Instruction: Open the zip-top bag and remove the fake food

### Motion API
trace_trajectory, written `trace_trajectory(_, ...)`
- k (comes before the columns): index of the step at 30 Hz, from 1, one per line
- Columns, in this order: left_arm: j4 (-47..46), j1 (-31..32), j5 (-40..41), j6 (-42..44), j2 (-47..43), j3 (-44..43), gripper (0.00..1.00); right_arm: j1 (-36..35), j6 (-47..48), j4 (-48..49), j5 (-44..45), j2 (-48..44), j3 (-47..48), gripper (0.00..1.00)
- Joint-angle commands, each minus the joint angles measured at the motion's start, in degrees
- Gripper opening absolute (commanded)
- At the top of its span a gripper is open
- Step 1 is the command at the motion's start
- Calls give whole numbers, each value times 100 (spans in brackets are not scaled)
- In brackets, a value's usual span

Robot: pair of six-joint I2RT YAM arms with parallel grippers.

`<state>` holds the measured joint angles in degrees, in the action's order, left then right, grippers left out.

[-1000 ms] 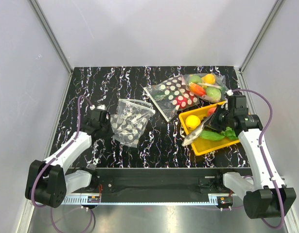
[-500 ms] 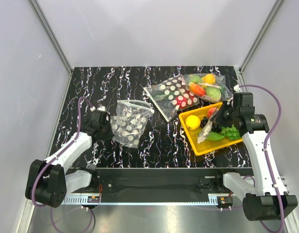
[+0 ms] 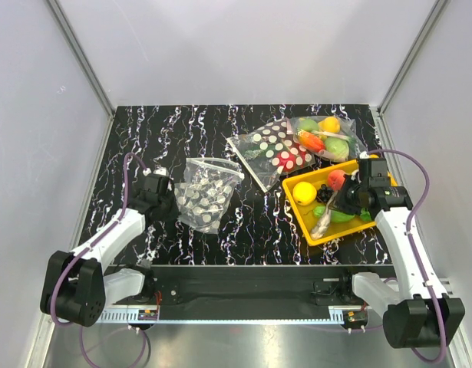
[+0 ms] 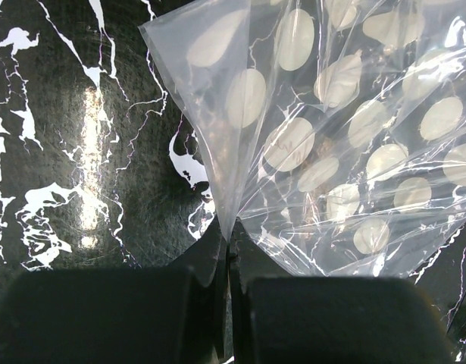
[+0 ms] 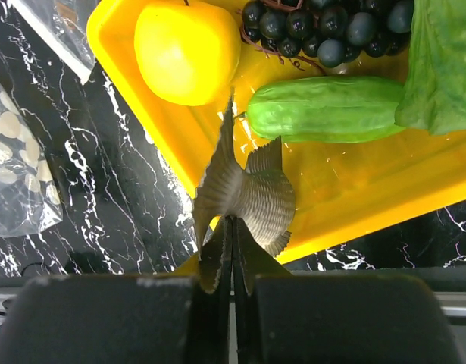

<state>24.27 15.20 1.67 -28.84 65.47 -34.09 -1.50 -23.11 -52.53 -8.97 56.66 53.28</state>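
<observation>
The zip-top bag (image 3: 207, 193), clear with white dots, lies left of centre on the table; it looks empty. My left gripper (image 3: 171, 205) is shut on its left corner, as the left wrist view shows (image 4: 226, 233), with the bag (image 4: 331, 136) spreading out ahead. My right gripper (image 3: 340, 202) is shut on the silver-grey fish (image 3: 324, 222) by its tail and holds it over the near-left edge of the yellow tray (image 3: 296, 208). In the right wrist view the fish (image 5: 248, 193) hangs from the gripper (image 5: 233, 231). The lemon (image 5: 187, 49) and lettuce (image 5: 445, 68) lie in the tray (image 5: 354, 174).
Black grapes (image 5: 323, 26), a cucumber (image 5: 323, 120) and a peach (image 3: 336, 179) also lie in the tray. A clear bag with white dots (image 3: 272, 151) and a clear bag of fruit (image 3: 326, 136) lie behind the tray. Walls enclose the table.
My right gripper has moved with the fish from the tray's left edge toward its near side, and the fish now hangs more upright. The left gripper and the bag have not moved.
</observation>
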Motion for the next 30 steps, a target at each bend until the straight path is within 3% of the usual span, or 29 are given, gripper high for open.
trace_trajectory(1,-230,-35,-114,28,9,-10,0,9,-18,357,27,90,-80,0)
trace_trajectory(6,-239,-26,-141,28,62,-45,0,18,-158,752,150,485,-107,29)
trace_trajectory(9,-230,-26,-273,-8,36,-115,8,18,-194,858,124,696,24,52)
trace_trajectory(11,-151,-35,-229,-43,-34,-142,15,27,-141,850,176,758,121,61)
trace_trajectory(12,-125,-26,-211,-51,-61,-177,22,18,-123,824,211,750,243,70)
trace_trajectory(14,33,-35,-194,-69,-131,-300,37,18,-88,754,281,688,350,79)
trace_trajectory(15,95,-35,-185,-78,-166,-353,47,18,-71,762,308,653,446,87)
trace_trajectory(16,191,-35,-193,-95,-227,-440,63,18,-53,719,334,583,499,93)
trace_trajectory(17,244,-26,-20,-113,-263,-493,68,18,-35,701,396,548,560,97)
trace_trajectory(20,464,-26,-9,-131,-438,-704,99,27,52,639,484,433,798,100)
trace_trajectory(30,1070,-35,70,-60,-1335,-1766,99,18,553,946,554,213,1659,100)
